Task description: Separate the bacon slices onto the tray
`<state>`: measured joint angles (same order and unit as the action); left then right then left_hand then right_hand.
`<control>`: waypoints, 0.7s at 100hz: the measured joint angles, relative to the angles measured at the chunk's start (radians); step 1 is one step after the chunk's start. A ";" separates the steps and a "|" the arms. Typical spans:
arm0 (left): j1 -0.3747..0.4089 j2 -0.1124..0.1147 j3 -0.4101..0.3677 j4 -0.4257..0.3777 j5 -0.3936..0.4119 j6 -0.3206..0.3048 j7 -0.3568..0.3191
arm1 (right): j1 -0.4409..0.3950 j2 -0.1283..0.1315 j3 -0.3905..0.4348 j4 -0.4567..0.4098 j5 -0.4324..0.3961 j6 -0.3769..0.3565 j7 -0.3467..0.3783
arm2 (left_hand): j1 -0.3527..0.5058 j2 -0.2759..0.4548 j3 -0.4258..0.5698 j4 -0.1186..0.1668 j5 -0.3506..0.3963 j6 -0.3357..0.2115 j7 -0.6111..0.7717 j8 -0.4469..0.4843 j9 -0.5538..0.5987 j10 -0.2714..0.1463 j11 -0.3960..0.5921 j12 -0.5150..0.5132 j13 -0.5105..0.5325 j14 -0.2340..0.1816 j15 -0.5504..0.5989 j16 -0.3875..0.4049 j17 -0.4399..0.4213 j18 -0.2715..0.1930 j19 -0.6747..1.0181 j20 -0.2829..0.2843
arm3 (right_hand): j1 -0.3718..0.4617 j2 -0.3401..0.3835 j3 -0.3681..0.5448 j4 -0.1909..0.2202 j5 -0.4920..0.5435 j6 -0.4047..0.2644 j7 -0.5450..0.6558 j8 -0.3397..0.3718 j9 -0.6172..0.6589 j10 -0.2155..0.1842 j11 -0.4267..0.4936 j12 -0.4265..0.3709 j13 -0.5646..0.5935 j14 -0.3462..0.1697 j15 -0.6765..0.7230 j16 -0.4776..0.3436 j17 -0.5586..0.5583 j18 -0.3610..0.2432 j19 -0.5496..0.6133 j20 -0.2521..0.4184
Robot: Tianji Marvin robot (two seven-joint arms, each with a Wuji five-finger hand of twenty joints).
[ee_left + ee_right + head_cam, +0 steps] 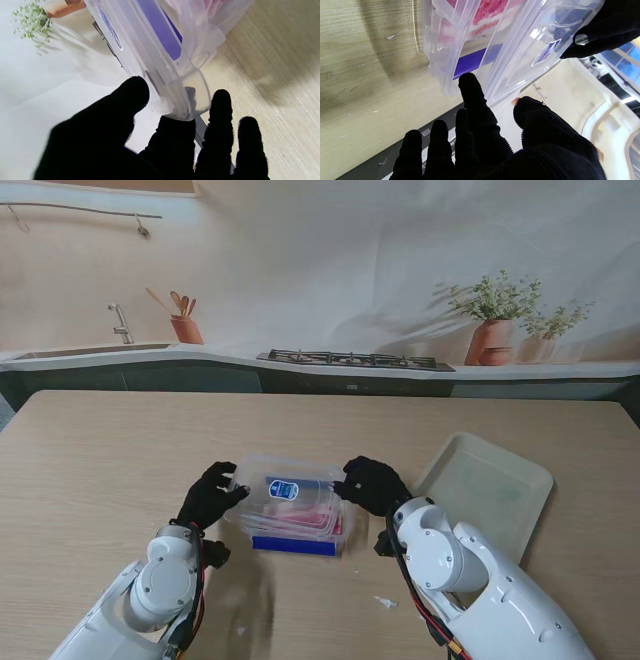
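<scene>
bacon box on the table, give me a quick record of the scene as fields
box: clear plastic box with a blue label, on the wooden table in front of me
contents: pink bacon slices inside
lid: clear lid, looks partly raised
left hand: left hand at the box's left end, fingers touching the lid's tab
right hand: right hand at the box's right end
tray: pale tray to the right, no bacon on it yet
</scene>
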<state>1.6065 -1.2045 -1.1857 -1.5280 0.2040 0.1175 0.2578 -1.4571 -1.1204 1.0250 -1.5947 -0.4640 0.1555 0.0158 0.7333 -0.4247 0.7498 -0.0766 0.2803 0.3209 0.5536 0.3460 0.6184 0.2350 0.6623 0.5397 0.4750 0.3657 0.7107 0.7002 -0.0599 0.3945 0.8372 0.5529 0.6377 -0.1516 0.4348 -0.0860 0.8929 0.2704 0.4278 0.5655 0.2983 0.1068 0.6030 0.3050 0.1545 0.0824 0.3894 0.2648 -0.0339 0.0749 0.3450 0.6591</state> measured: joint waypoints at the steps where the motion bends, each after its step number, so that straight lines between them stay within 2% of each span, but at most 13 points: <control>1: 0.000 -0.001 -0.001 0.000 -0.003 0.001 0.003 | 0.001 0.000 -0.001 0.000 0.000 0.001 0.001 | -0.001 -0.002 0.000 0.000 0.000 -0.004 0.005 0.000 0.005 -0.003 0.002 0.002 0.004 0.000 0.002 0.000 0.004 0.001 0.008 0.000 | 0.000 0.000 0.000 0.000 0.000 -0.001 -0.002 -0.001 0.000 0.000 0.000 0.000 0.000 0.000 0.000 0.000 0.000 0.000 0.000 0.000; 9: 0.004 -0.008 -0.006 -0.006 -0.020 0.007 0.013 | 0.006 0.001 -0.005 0.003 0.000 0.005 0.010 | 0.048 -0.030 0.010 0.000 0.015 -0.006 0.019 0.012 0.048 -0.004 0.006 0.069 0.028 0.000 0.030 0.002 0.015 0.014 0.035 0.000 | 0.000 0.000 0.000 0.000 0.000 -0.001 -0.008 -0.009 0.000 0.000 0.000 0.000 0.000 0.000 0.000 0.000 0.000 0.000 0.000 0.000; 14: 0.004 -0.010 -0.008 -0.008 -0.021 0.009 0.016 | 0.009 0.001 -0.007 0.004 -0.001 0.006 0.015 | 0.064 -0.043 0.007 -0.017 0.026 -0.008 0.026 0.021 0.078 -0.004 -0.006 0.114 0.052 0.000 0.049 0.013 0.021 0.019 0.049 0.000 | 0.000 0.000 0.000 0.000 0.000 -0.001 -0.008 -0.010 0.000 0.000 0.000 0.000 0.000 0.000 0.000 0.000 0.000 0.000 0.000 0.000; 15: 0.004 -0.010 -0.008 -0.008 -0.021 0.010 0.016 | 0.009 0.002 -0.007 0.004 -0.001 0.007 0.015 | 0.073 -0.045 0.001 -0.031 0.029 -0.008 0.029 0.021 0.085 -0.003 -0.014 0.122 0.059 0.001 0.049 0.013 0.027 0.023 0.052 0.000 | 0.000 0.000 0.000 0.000 0.000 -0.001 -0.008 -0.010 0.000 0.000 0.000 0.000 0.000 0.000 0.000 0.000 0.000 0.000 0.000 0.000; 28: 0.004 -0.014 -0.010 -0.011 -0.031 0.018 0.032 | 0.012 0.004 -0.008 0.004 -0.004 0.011 0.023 | 0.155 -0.089 -0.089 -0.033 0.077 -0.009 0.045 0.034 0.195 0.013 -0.145 0.251 0.131 0.002 0.086 0.013 0.061 0.038 0.100 -0.005 | 0.000 0.000 0.000 0.000 -0.012 -0.001 -0.011 -0.011 0.000 0.000 0.000 0.000 0.000 0.000 0.000 0.000 0.000 0.000 0.000 0.000; 36: 0.004 -0.017 -0.011 -0.011 -0.034 0.019 0.039 | 0.013 0.004 -0.009 0.004 -0.004 0.013 0.024 | 0.167 -0.108 -0.103 -0.034 0.099 -0.010 0.058 0.044 0.224 0.016 -0.152 0.275 0.157 0.003 0.099 0.013 0.080 0.041 0.113 -0.005 | 0.000 0.000 0.000 0.000 -0.013 -0.001 -0.011 -0.011 0.000 0.000 0.000 0.000 0.000 0.000 0.000 0.000 0.000 0.000 0.000 0.000; 46: 0.004 -0.022 -0.016 -0.013 -0.056 0.024 0.046 | 0.013 0.004 -0.010 0.005 -0.005 0.013 0.023 | 0.200 -0.109 -0.128 -0.058 0.116 -0.010 0.068 0.045 0.233 0.022 -0.152 0.313 0.168 0.003 0.114 0.020 0.092 0.052 0.126 -0.005 | 0.000 0.000 0.000 0.000 -0.025 -0.001 -0.020 -0.022 0.000 0.000 0.000 0.000 0.000 0.000 0.000 0.000 0.000 0.000 0.000 0.000; 54: 0.005 -0.025 -0.022 -0.016 -0.083 0.026 0.046 | 0.013 0.004 -0.011 0.005 -0.005 0.014 0.022 | 0.236 -0.109 -0.166 -0.059 0.124 -0.012 0.070 0.050 0.233 0.027 -0.152 0.355 0.168 0.003 0.125 0.040 0.105 0.053 0.136 -0.005 | 0.000 0.000 0.000 0.000 -0.032 -0.006 -0.022 -0.022 0.000 0.000 0.000 0.000 0.000 0.000 0.000 0.000 0.000 0.000 0.000 0.000; 70: 0.006 -0.026 -0.029 -0.017 -0.081 0.024 0.036 | 0.013 0.004 -0.011 0.006 -0.018 0.015 0.018 | 0.248 -0.108 -0.187 -0.059 0.124 -0.012 0.093 0.057 0.233 0.033 -0.141 0.406 0.168 0.008 0.137 0.066 0.121 0.053 0.150 -0.005 | 0.000 0.000 0.000 0.000 -0.034 -0.027 -0.022 -0.023 0.000 0.000 0.000 0.000 0.000 0.000 0.000 0.000 0.000 0.000 0.000 0.000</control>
<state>1.6127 -1.2302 -1.2149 -1.5455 0.1225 0.1418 0.2937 -1.4437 -1.1167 1.0137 -1.5889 -0.4824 0.1700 0.0337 0.9813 -0.5329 0.5630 -0.1358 0.4044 0.3088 0.6465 0.4026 0.8511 0.2679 0.5214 0.9452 0.6428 0.3734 0.8475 0.7660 0.0610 0.4474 0.9877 0.5479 0.6377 -0.1517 0.4348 -0.0860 0.8588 0.2436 0.4061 0.5429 0.2983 0.1068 0.6031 0.3050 0.1546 0.0824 0.3894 0.2649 -0.0339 0.0749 0.3449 0.6591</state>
